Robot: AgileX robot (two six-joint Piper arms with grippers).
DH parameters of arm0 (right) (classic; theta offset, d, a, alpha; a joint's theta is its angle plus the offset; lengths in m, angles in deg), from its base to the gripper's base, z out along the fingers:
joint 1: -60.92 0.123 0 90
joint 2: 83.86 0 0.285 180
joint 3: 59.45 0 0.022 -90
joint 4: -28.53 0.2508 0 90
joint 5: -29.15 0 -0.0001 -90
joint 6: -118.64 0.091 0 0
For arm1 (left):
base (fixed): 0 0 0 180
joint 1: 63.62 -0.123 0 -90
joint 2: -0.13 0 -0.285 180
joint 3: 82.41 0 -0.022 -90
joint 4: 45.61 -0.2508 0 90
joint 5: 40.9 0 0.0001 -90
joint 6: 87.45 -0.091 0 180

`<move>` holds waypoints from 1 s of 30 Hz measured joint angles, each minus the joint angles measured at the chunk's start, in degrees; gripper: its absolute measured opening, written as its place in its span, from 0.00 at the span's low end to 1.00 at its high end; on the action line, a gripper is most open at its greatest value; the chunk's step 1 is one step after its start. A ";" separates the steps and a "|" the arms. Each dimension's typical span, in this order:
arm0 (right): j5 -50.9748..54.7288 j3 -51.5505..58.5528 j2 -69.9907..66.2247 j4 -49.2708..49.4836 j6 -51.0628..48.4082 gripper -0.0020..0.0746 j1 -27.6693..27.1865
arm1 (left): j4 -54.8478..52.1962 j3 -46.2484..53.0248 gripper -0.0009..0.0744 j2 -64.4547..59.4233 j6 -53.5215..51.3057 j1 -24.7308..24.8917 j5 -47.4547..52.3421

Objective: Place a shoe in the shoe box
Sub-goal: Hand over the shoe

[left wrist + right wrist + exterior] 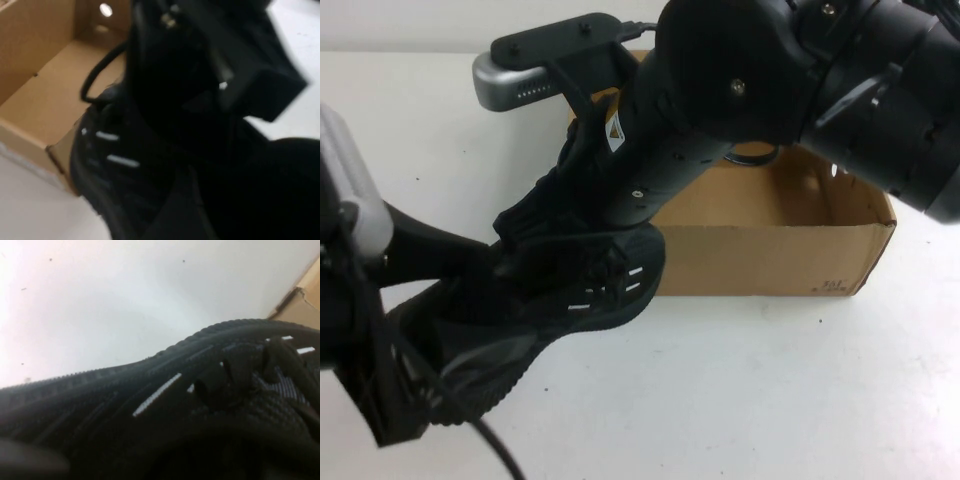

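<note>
From my seat, the left gripper [470, 265] sits at the lower left of the high view, reaching from the frame's left edge toward the centre; its fingers are buried against dark fabric and I cannot tell whether they are spread or closed.

Just right of it is the black lace-up sneaker with short pale side stripes and a ridged black sole [550, 310]. Its long axis runs diagonally, from the lower left of the frame up toward the centre, and the end with the stripes points up and right at the box. It is tilted on its side, ridged sole edge toward the bottom of the frame. The left wrist view shows the sneaker [120, 170] just beside the box corner; the right wrist view shows its ridged sole rim, laces and stripes [165, 405] very close.

The right gripper [535, 235] comes down from the upper right and ends at the sneaker's upper part, touching it; whether it grips I cannot tell.

Further right, the brown rectangular corrugated cardboard shoe box [770, 255] stands open at centre right on the white table [770, 390], with the sneaker outside it, in the air near its front left corner.
</note>
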 joint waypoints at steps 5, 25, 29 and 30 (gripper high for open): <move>0.38 -0.12 0.00 0.50 0.00 0.04 0.00 | -8.86 0.00 0.26 -0.32 11.08 0.48 -2.41; -1.90 -1.84 0.00 4.84 -9.52 0.32 -0.30 | -10.45 -0.38 0.10 -0.45 14.22 0.70 -3.12; -2.63 -2.37 0.00 12.59 -13.28 0.63 -0.30 | -10.45 -0.18 0.09 -0.80 14.11 0.70 -2.17; -2.63 -2.37 0.11 14.29 -14.94 0.67 -0.30 | -10.45 -0.18 0.09 -0.80 14.02 0.70 -2.03</move>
